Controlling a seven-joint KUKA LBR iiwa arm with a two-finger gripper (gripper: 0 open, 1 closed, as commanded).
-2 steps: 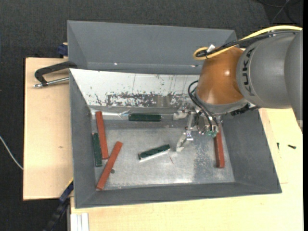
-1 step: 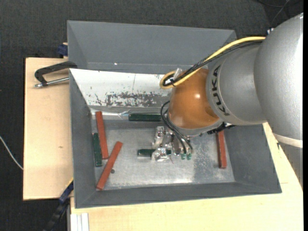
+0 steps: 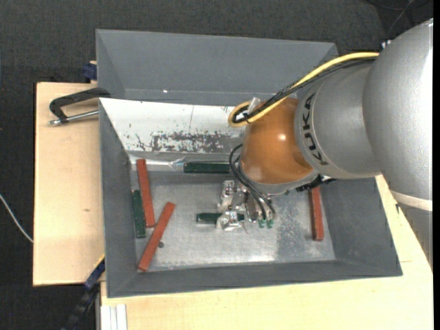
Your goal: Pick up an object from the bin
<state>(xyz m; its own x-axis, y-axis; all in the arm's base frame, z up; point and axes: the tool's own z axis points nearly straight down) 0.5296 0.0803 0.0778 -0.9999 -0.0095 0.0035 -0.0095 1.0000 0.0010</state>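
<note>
My gripper [image 3: 244, 217] hangs low over the middle of the bin floor, under the arm's orange cover. A short dark green stick [image 3: 206, 218] lies flat just to its left, and the stick's right end reaches the gripper's metal tip. Whether that end is gripped I cannot tell. Behind the gripper, near the back wall, another dark green stick [image 3: 206, 166] lies crosswise. A red-brown stick [image 3: 316, 214] lies to the gripper's right, pointing front to back.
At the bin's left side are a long red-brown stick [image 3: 143, 183], a dark green stick [image 3: 139, 213] beside it, and a slanted red-brown stick [image 3: 157, 236]. The arm and its yellow cable cover the bin's right rear.
</note>
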